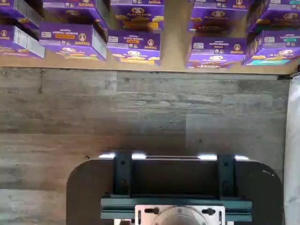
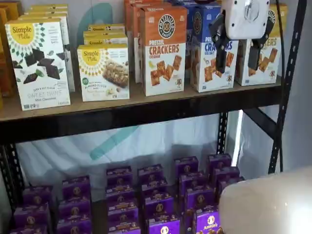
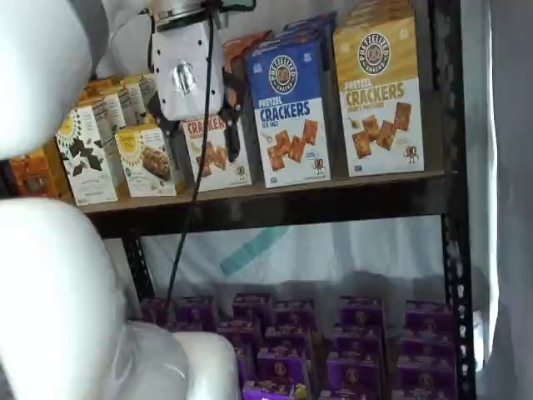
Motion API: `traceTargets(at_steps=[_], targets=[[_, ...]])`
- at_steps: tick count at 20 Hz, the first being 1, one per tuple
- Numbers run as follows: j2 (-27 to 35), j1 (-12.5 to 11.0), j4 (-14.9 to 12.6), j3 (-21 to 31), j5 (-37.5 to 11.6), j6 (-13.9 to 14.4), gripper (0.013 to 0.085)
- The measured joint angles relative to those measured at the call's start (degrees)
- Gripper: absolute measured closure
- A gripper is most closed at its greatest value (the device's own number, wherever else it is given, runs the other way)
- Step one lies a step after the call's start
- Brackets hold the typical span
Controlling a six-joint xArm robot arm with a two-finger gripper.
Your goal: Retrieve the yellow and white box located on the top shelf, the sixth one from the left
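The yellow and white box stands upright at the right end of the top shelf, next to a blue Pretzel Crackers box. In a shelf view the box is partly hidden behind my gripper. The gripper hangs in front of the shelf at box height, apart from the boxes. Its two black fingers show a plain gap and hold nothing. It also shows in a shelf view, in front of the orange box. The wrist view shows neither box nor fingers.
An orange Pretzel Crackers box and white Simple Mills boxes fill the shelf to the left. Purple Annie's boxes cover the lower level and show in the wrist view. A black rack post stands right of the target box.
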Motion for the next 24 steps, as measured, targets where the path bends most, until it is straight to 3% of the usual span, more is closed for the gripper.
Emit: traceTargets(at_steps=[2,4,8,11,13,20,24], targets=[[-1.0,-3.9,4.2,1.0,-1.3,-2.1,0.013],[-1.5,-5.7,6.3,1.5,-2.1,-3.2,0.013],[-1.5,-5.1,5.4,1.7,-2.4,-3.2,0.013],[-1.4,-4.5,2.9,2.2,-3.4,-3.5,0.013],[-1.3,-5.3,1.1,2.8,-4.6,-5.0,0.013],[-0.3,-14.0,-1.6,4.0,-10.6,-14.4,0.013],[2.0,-21.5,-2.2,3.0,-15.3,-21.6,0.013]])
